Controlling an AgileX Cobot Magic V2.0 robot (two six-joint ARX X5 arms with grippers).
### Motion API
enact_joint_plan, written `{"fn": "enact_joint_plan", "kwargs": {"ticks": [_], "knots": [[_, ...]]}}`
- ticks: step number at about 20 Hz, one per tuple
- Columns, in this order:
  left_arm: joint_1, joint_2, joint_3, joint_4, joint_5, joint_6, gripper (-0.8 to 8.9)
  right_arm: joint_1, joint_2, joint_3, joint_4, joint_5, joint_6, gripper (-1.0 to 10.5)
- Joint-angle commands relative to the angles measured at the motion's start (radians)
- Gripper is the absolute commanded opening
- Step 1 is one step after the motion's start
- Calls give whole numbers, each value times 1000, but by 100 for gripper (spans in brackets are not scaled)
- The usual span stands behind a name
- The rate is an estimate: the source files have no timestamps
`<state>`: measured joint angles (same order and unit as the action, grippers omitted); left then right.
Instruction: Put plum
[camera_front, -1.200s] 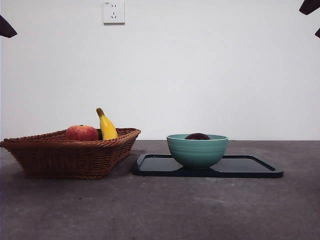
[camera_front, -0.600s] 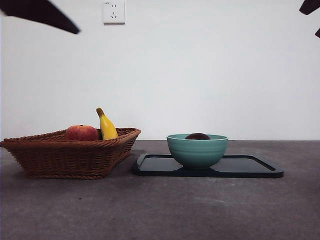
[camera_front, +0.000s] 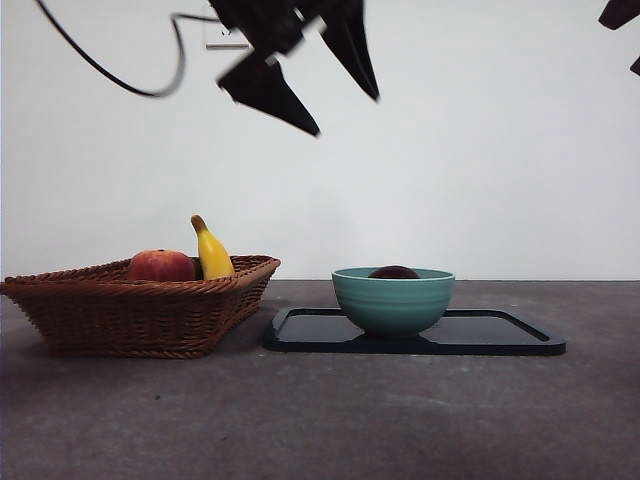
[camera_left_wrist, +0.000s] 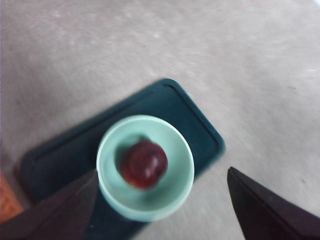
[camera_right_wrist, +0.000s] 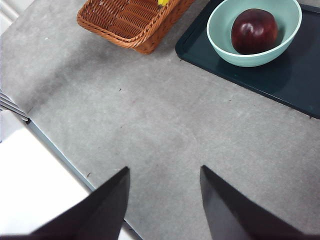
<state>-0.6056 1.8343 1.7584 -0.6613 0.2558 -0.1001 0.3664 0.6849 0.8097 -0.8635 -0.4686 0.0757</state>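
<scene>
The dark maroon plum (camera_front: 394, 272) (camera_left_wrist: 143, 164) (camera_right_wrist: 254, 30) lies inside a green bowl (camera_front: 393, 300) (camera_left_wrist: 112, 185) (camera_right_wrist: 220, 47), which stands on a dark tray (camera_front: 500, 335) (camera_left_wrist: 170, 100) (camera_right_wrist: 295, 70). Only its top shows over the rim in the front view. My left gripper (camera_front: 347, 115) (camera_left_wrist: 162, 171) hangs high above the table, over the bowl and a little to its left, open and empty. The right gripper (camera_right_wrist: 164, 168) is open and empty above bare table, well away from the bowl. Its arm shows only as a black tip (camera_front: 620, 12) at the top right corner.
A wicker basket (camera_front: 140, 310) (camera_right_wrist: 130, 20) stands left of the tray, holding a red apple (camera_front: 162, 266) and a yellow banana (camera_front: 212, 252). The table's edge (camera_right_wrist: 50, 145) runs close to the right gripper. A cable (camera_front: 120, 85) trails from the left arm.
The left arm has swung in from the top left corner to above the bowl. The plum, bowl, basket and right arm have not moved.
</scene>
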Motion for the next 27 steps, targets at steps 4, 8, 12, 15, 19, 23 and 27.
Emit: {"fn": "enact_joint_plan", "kwargs": {"ticks": [4, 8, 12, 15, 19, 23, 27], "knots": [[-45, 230, 196, 3, -30, 18, 404, 5, 6, 9, 5, -3, -6, 223], [-69, 335, 215, 4, -79, 68, 405, 5, 6, 9, 1, -3, -5, 223], [-85, 399, 215, 3, -85, 105, 405, 5, 6, 9, 2, -3, -5, 223], [-91, 425, 215, 1, -130, 121, 404, 5, 6, 9, 1, -3, -5, 223], [-91, 439, 215, 0, -130, 127, 404, 5, 6, 9, 2, -2, -5, 223], [-93, 450, 215, -4, -129, 142, 404, 5, 6, 9, 2, -2, -5, 223], [-100, 469, 215, -36, -129, 161, 404, 5, 6, 9, 3, -2, -6, 223]]}}
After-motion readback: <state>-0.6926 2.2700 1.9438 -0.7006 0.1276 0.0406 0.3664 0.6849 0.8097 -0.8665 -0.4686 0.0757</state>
